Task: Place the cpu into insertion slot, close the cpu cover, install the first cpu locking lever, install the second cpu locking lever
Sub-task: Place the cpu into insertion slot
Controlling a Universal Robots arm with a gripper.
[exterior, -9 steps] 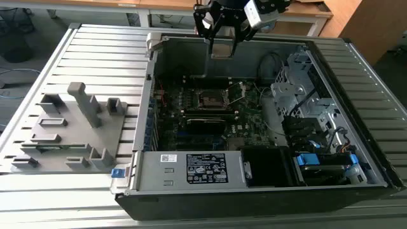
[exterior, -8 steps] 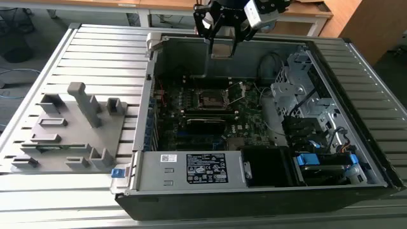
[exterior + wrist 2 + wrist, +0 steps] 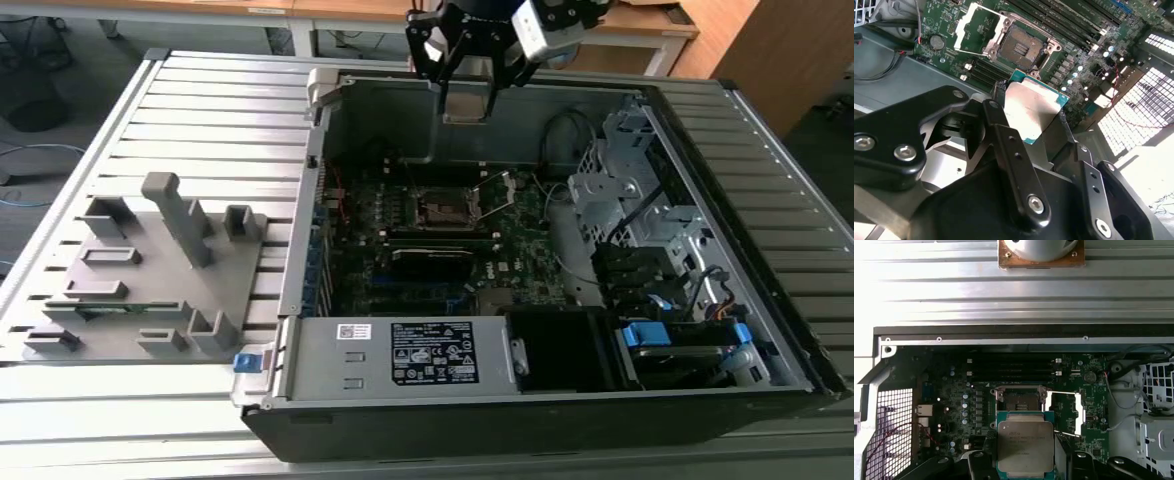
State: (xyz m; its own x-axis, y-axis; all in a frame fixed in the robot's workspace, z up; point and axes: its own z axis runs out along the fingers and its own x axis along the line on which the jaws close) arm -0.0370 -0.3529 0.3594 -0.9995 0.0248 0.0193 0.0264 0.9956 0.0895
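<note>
one gripper [image 3: 466, 95] with cpu [image 3: 1025, 445] high above case [image 3: 400, 130]

text: none legible | black label [image 3: 434, 352] on case: print unreadable | cpu [image 3: 1025, 445] top: markings unreadable

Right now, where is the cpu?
The cpu is held in the gripper, in the air above the motherboard of the open computer case. In both wrist views the uncovered insertion slot lies just beyond its edge.

Exterior view looks down; both wrist views share the insertion slot [image 3: 1024, 47] [image 3: 1020, 401]
</note>
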